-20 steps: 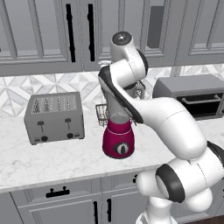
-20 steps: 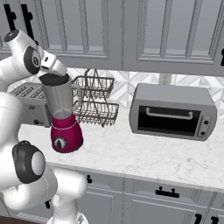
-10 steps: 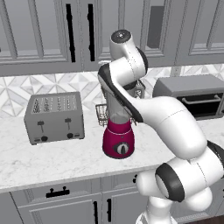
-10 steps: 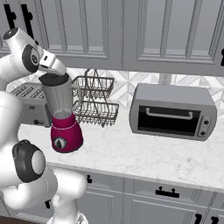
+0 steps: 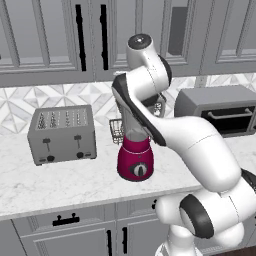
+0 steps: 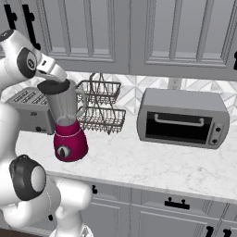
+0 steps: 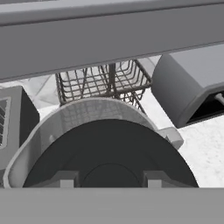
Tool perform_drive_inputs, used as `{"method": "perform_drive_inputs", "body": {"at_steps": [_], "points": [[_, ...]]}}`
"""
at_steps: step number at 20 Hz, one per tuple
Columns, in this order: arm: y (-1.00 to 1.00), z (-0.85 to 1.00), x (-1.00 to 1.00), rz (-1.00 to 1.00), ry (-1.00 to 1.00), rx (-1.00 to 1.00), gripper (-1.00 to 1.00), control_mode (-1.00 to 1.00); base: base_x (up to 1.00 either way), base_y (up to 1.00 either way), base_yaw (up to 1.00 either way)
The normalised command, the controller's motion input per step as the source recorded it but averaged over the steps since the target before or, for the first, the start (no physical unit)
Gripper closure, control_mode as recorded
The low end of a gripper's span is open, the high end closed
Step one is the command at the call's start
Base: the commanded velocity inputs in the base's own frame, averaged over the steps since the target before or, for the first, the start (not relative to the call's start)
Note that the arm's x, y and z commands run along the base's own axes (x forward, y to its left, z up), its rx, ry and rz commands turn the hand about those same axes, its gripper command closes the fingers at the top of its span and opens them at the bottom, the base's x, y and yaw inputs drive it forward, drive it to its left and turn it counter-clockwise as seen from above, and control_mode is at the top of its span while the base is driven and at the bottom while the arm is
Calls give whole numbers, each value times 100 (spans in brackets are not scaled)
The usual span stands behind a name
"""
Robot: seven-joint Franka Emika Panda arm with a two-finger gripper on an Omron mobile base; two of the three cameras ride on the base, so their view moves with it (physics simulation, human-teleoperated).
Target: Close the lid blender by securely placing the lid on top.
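I see the gripper (image 7: 107, 183) closed narrow on the small black round lid (image 7: 109, 157); in the hand view the two finger tips (image 7: 63, 180) sit against the lid's raised centre. In the right base view the lid (image 6: 53, 86) is at the mouth of the tall clear greyish jar, held there by the gripper (image 6: 54, 79). I can't tell from any view whether it is fully seated or just above the rim.

The blender with the magenta rounded base and round dark dial (image 6: 67, 127) stands on the white marbled counter (image 6: 152, 164), nearer the front edge than the back wall, jar upright, side handle facing the wire basket. In the left base view its base (image 5: 135, 158) shows below my arm, which covers most of the jar.

Grey four-slot toaster (image 5: 62, 133) is further back towards the wall, well apart from the blender. Two-tier dark wire basket (image 6: 99, 106) is just behind the jar, against the patterned backsplash. Grey toaster oven (image 6: 183, 118) sits well apart along the back of the counter.
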Motion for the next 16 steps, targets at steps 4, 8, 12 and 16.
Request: {"method": "perform_drive_inputs", "body": {"at_steps": [4, 8, 12, 16], "points": [[0, -1, -2, -1, 0, 0, 100, -100, 0, 0, 0], [0, 0, 12, -3, -3, 0, 100, -100, 0, 0, 0], [0, 0, 29, -3, -3, 0, 100, -100, 0, 0, 0], [0, 0, 29, -3, -4, 0, 100, -100, 0, 0, 0]]}}
